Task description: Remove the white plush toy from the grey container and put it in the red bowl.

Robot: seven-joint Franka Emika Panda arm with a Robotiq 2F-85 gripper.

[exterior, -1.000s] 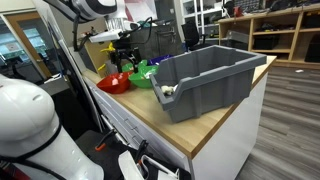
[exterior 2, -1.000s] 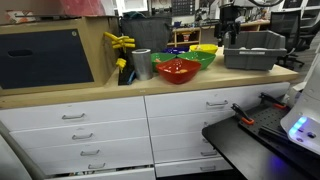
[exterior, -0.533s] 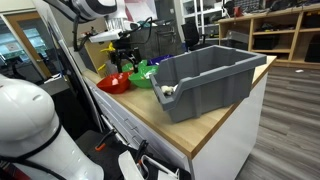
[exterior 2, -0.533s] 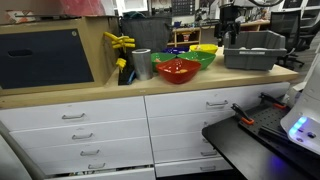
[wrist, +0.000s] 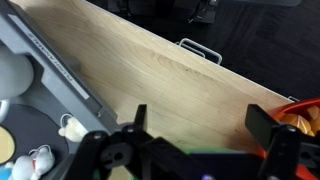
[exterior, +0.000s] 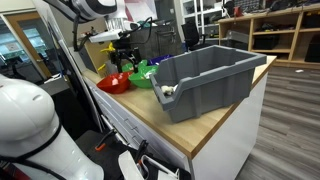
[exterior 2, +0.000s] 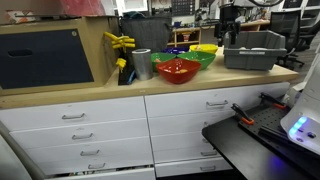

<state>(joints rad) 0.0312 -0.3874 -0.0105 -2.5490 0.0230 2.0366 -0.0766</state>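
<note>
In the wrist view the gripper (wrist: 200, 120) has its jaws spread wide over bare wooden countertop (wrist: 190, 75), with nothing between them. The grey container (wrist: 55, 72) lies to the left, its thick rim running diagonally. The white plush toy (wrist: 36, 160) sits inside it at the lower left, partly cut off by the bottom edge of the picture. A small white item (wrist: 70, 128) clings to the container's corner. In an exterior view the red bowl (exterior: 113, 83) stands on the counter left of a green bowl (exterior: 143, 75), apart from the container.
</note>
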